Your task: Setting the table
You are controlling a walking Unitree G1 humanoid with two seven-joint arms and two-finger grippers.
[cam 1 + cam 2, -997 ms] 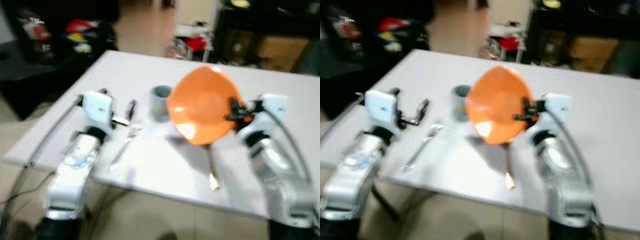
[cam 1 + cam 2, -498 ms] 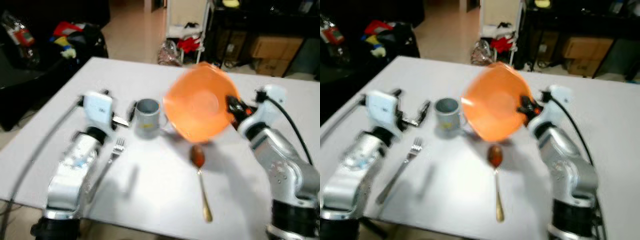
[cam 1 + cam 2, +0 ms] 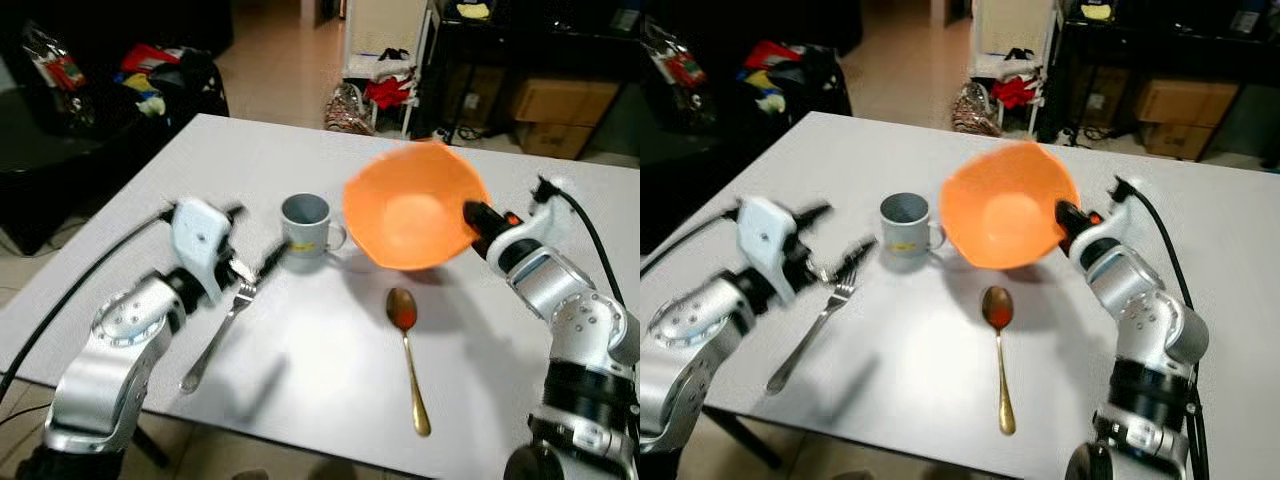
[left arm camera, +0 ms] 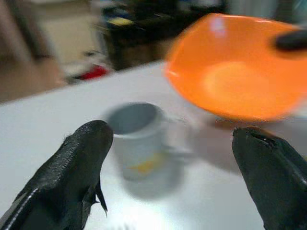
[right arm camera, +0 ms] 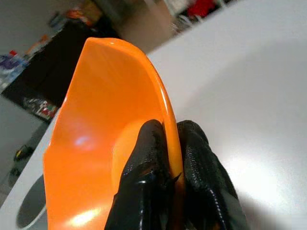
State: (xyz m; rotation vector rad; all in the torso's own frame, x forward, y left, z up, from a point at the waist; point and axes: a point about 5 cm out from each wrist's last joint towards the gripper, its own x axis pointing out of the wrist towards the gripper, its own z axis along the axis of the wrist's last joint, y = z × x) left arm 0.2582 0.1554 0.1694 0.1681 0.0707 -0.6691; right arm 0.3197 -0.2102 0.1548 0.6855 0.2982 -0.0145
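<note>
An orange bowl (image 3: 412,215) hangs tilted above the white table (image 3: 520,310), and my right gripper (image 3: 470,218) is shut on its rim, one finger inside and one outside (image 5: 165,158). A grey mug (image 3: 305,232) stands on the table just left of the bowl. A spoon (image 3: 407,352) lies below the bowl, its handle pointing to the near edge. A fork (image 3: 218,335) lies left of the mug. My left gripper (image 3: 252,262) is open, well above the table and facing the mug (image 4: 139,139).
Beyond the table's far edge stand a dark shelf with cardboard boxes (image 3: 545,95) and a white rack with red cloth (image 3: 385,85). A black sofa with bright clutter (image 3: 110,90) is at the far left.
The camera has shifted and the picture has sharpened. My right gripper has carried the bowl to the right and tipped it flatter. My left gripper has moved toward the mug.
</note>
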